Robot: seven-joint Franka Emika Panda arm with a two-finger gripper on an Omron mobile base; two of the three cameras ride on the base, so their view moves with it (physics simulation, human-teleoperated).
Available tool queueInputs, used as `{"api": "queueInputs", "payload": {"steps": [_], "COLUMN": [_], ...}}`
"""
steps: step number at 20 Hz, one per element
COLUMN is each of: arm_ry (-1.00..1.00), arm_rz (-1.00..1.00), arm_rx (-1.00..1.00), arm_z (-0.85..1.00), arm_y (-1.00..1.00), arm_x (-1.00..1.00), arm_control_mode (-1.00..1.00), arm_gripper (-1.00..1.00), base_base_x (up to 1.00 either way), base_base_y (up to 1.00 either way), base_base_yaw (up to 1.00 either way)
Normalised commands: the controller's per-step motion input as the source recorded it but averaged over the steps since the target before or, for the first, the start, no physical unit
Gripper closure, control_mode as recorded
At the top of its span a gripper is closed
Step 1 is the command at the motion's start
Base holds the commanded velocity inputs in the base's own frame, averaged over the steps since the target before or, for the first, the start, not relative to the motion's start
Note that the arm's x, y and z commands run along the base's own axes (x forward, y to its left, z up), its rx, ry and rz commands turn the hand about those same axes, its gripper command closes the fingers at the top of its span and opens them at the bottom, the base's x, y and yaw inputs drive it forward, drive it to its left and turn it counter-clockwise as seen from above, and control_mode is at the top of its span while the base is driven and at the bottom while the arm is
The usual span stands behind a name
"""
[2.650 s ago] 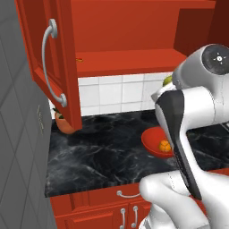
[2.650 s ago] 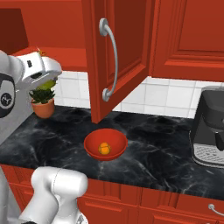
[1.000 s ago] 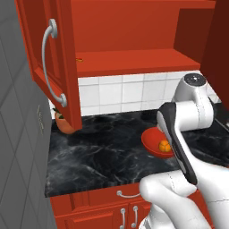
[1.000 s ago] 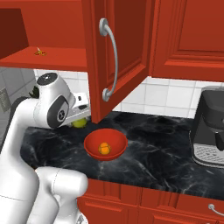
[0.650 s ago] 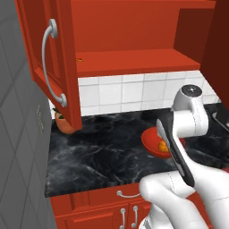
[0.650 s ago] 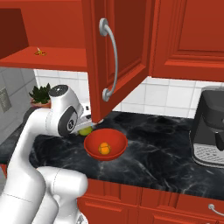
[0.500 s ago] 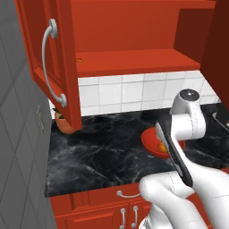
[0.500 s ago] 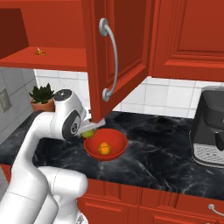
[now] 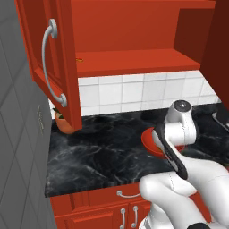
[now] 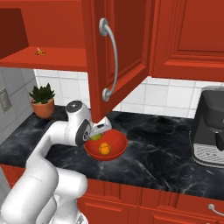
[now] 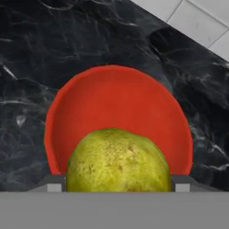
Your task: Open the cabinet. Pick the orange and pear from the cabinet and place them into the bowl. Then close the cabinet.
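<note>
The cabinet stands open, its left door (image 9: 49, 67) and right door (image 10: 116, 57) swung out over the counter, with its shelf (image 9: 134, 60) bare at the middle. My gripper (image 10: 97, 132) hangs just over the left rim of the red bowl (image 10: 117, 146) and is shut on the yellow-green pear (image 10: 95, 138). In the hand view the pear (image 11: 118, 159) sits between the fingertips (image 11: 53, 183) with the bowl (image 11: 116, 98) right beneath it. The orange (image 10: 104, 149) lies in the bowl. In the left base view my arm covers most of the bowl (image 9: 150, 141).
A terracotta pot with a green plant (image 10: 43, 105) stands at the counter's back left. A dark coffee machine (image 10: 210, 127) is at the right. A small scrap (image 10: 40, 52) lies on the cabinet shelf. Red base cabinets (image 9: 125, 210) run under the counter edge.
My arm has come down from cabinet height and swung across the counter with the pear, ending over the bowl. The orange and the doors have not moved.
</note>
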Motion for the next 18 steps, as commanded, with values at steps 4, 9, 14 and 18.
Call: {"api": "queueInputs", "payload": {"steps": [4, 9, 14, 18], "arm_ry": [0.00, 0.00, 0.00, 0.00], "arm_rz": [0.00, 0.00, 0.00, 0.00], "arm_rx": [0.00, 0.00, 0.00, 0.00], "arm_z": [-0.36, -0.40, -0.13, 0.00], "arm_y": [-0.13, -0.02, -0.01, 0.00], "arm_x": [0.58, 0.49, 0.14, 0.00], "arm_control_mode": [-1.00, -1.00, -1.00, -1.00], "arm_gripper": [1.00, -1.00, -1.00, -1.00], "base_base_x": [0.00, 0.00, 0.00, 0.00], "base_base_y": [0.00, 0.00, 0.00, 0.00], "base_base_yaw": [0.00, 0.00, 0.00, 0.00]}}
